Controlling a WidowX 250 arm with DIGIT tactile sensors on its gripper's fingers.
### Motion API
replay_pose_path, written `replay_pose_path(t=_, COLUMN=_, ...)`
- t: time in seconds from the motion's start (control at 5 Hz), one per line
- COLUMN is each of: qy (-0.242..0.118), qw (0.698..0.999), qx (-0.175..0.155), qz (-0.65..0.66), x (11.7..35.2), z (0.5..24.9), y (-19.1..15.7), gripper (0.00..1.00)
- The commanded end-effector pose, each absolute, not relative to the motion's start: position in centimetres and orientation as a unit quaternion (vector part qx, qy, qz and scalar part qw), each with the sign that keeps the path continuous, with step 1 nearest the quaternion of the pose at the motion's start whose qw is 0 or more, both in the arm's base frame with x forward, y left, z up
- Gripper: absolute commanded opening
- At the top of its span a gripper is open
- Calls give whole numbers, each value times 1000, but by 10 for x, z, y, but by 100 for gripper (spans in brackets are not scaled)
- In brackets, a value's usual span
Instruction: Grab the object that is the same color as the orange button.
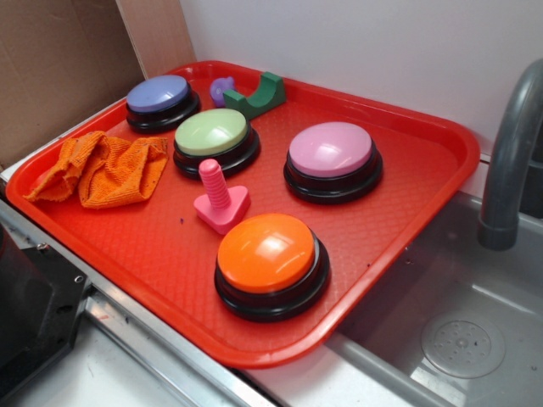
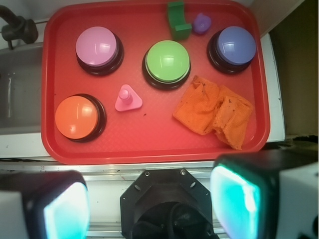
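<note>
One red plastic tray (image 1: 424, 182) (image 2: 149, 144) with a textured floor carries everything here, and it serves as the landmark. On it stand four large round dome buttons with black bases: one glossy orange button (image 1: 270, 263) (image 2: 78, 117), one pink button (image 1: 332, 159) (image 2: 98, 49), one pale green button (image 1: 214, 141) (image 2: 167, 62) and one purple button (image 1: 161, 102) (image 2: 233, 48). There is one small orange cloth (image 1: 106, 170) (image 2: 215, 112) of waffle-textured fabric, crumpled and lying flat on the tray floor near the tray's edge, beside the green button and just below the purple one as the wrist view has it, well apart from the orange button. One pink plastic bolt (image 1: 221, 199) (image 2: 128, 98) stands upright on its triangular base near the tray's middle, between the green and orange buttons. One dark green block (image 1: 257, 96) (image 2: 177, 21) and one small purple piece (image 1: 221, 88) (image 2: 201, 23) sit together at the tray's far rim.

Both views show a grey faucet (image 1: 509, 161) and a grey sink basin (image 1: 450, 331) next to the tray. The wrist view alone shows the gripper (image 2: 149, 204): its two fingers (image 2: 239, 201), with teal pads, stand wide apart at the near side of the tray, clear of the tray and holding nothing. The wrist view also looks straight down, so the cloth's folds read plainly.
</note>
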State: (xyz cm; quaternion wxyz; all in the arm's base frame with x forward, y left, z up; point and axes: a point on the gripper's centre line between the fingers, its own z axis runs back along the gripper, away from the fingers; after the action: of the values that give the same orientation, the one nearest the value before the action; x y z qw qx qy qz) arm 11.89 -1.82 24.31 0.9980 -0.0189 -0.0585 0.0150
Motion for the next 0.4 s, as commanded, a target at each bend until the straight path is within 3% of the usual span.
replay_pose_path(t=0.0, qy=-58, qw=998, qx=-19, qz=15, x=119, z=243, y=-18, gripper=100)
replay_pose_path(t=0.2, qy=-69, qw=993, qx=-49, qz=84, x=121, z=231, y=11, gripper=100)
